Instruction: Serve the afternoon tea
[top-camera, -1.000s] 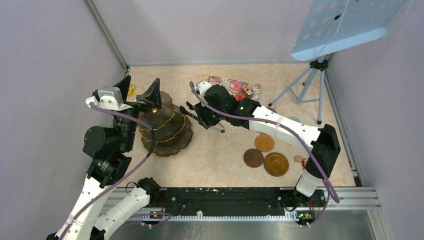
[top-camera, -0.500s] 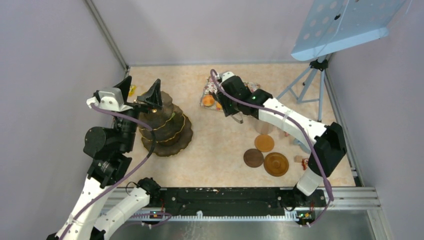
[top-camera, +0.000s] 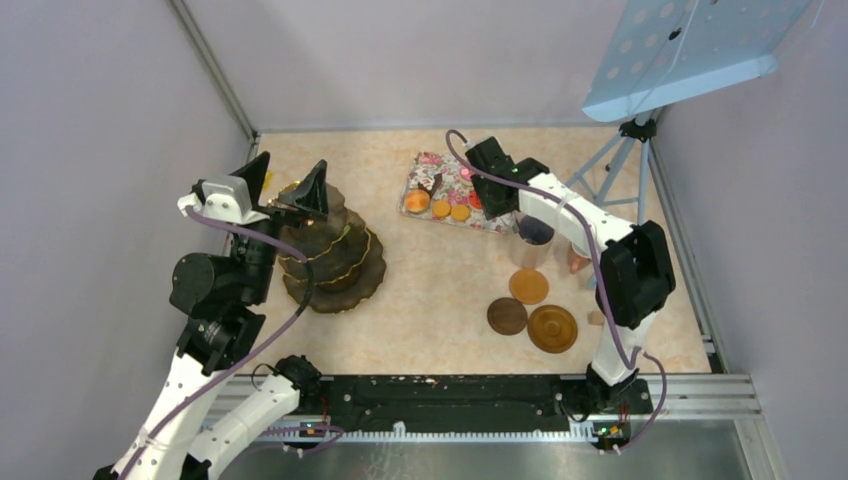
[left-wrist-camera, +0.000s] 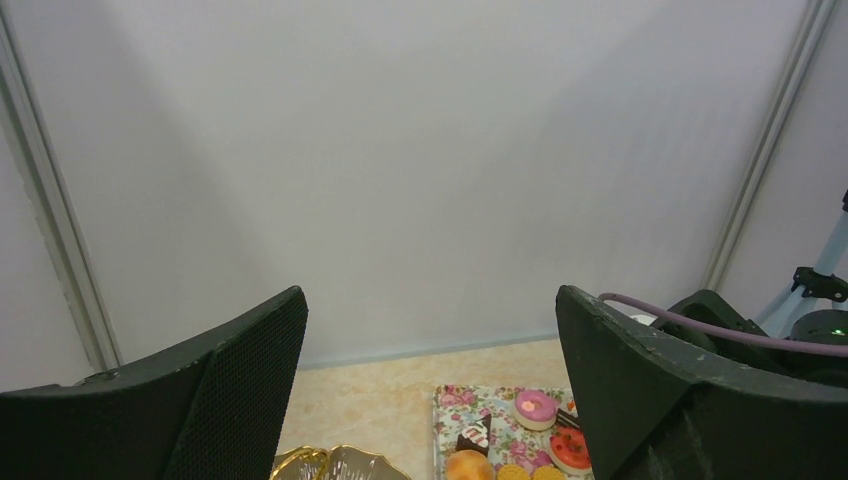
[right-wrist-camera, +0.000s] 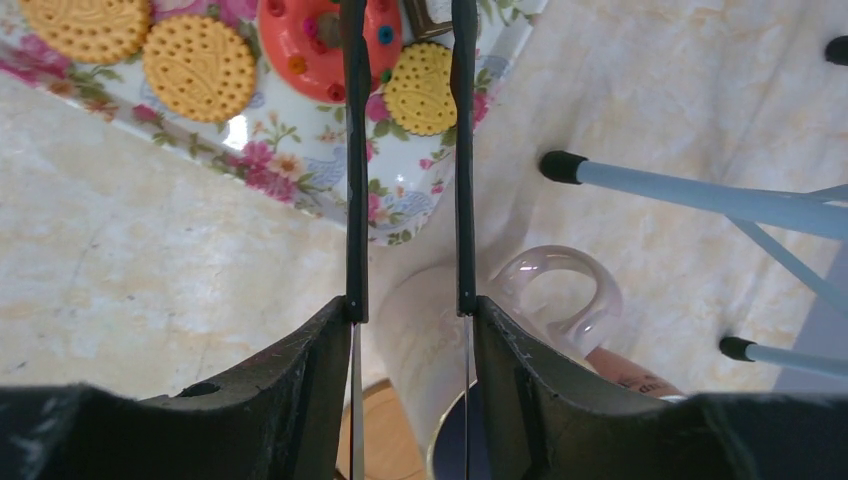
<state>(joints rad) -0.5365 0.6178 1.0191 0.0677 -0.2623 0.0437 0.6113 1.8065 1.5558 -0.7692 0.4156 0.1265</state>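
Swung back: right gripper (top-camera: 500, 193) has left the tiered stand (top-camera: 335, 265) over the last second. It now sits over the right end of the rose-patterned tray (top-camera: 452, 176), next to the lilac mug (top-camera: 535, 232). The left gripper (top-camera: 282, 185) hasn't budged and hangs over the stand's top tier, jaws wide, nothing in them.

Your right gripper is clamped on the black tongs (right-wrist-camera: 355, 200), blades narrow and parallel. In the wrist view they frame a yellow biscuit (right-wrist-camera: 420, 90), and the left blade crosses the red cake (right-wrist-camera: 320, 40). The tips run off the top of the frame, so I can't tell their height or whether they touch anything.

The orange bun (top-camera: 417, 200) and two orange biscuits (top-camera: 441, 208) are on the tray. The mug stands on the table just off the tray's corner, near the brown saucers (top-camera: 528, 286).

My read is that you're on a pick step, fetching the next sweet for the stand, with plenty left to do.

Next move:
- Bring the blades down either side of one piece. A flat biscuit probably needs them almost at tray level.
- Squeeze, then lift clear.
- Mind the mug beside your wrist.
- The left gripper crowds the top tier on the drop.
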